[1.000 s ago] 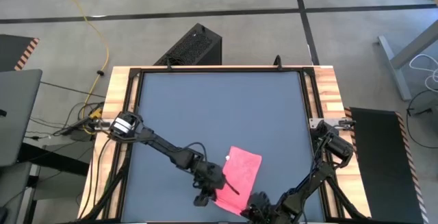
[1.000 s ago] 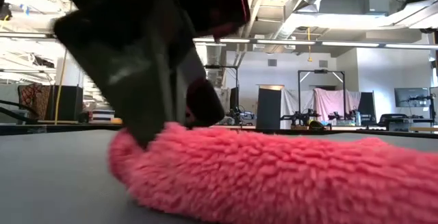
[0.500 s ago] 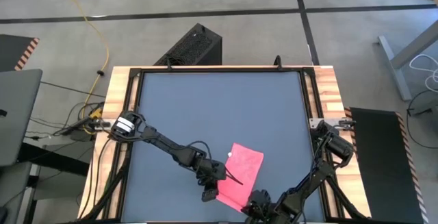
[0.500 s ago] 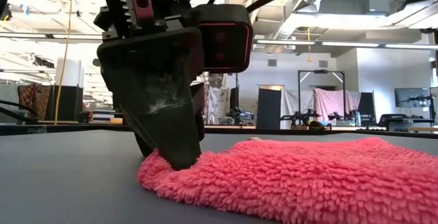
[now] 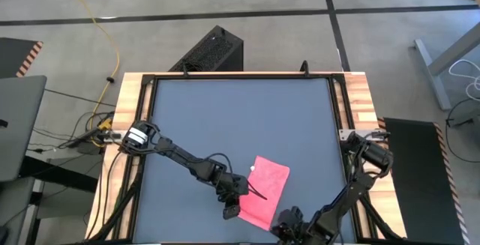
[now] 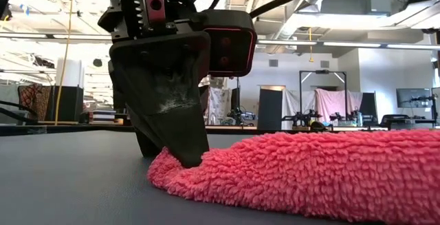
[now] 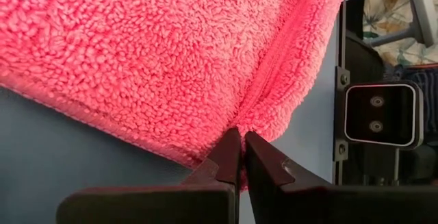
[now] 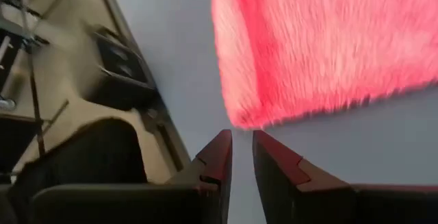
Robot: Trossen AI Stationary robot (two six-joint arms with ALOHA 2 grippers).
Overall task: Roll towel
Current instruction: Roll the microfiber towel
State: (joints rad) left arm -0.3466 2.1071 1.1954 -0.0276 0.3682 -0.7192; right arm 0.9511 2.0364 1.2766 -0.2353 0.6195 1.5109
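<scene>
Your worktop (image 5: 240, 125) is a dark grey square panel framed in pale wood, and nearly all of it lies bare. The towel (image 5: 266, 191), a fluffy pink cloth, lies flat near the worktop's 6 o'clock edge, slightly toward 5 o'clock, turned at an angle so one corner points toward 7 o'clock. In the low view its shaggy pile fills the lower half, rising in a low hump.

Your left gripper (image 5: 232, 209) sits at the towel's 7 o'clock corner, reaching in from the 9 o'clock side of the worktop. Its fingers (image 7: 233, 157) are pressed tight together on a pinch of the towel's edge, and the fabric puckers into a crease running away from that spot. In the low view the fingertips meet the cloth right at the worktop surface.

Your right gripper (image 8: 241, 144) is moving near the 6 o'clock edge, just off the towel's nearest corner, its fingers a narrow gap apart and holding nothing.
</scene>
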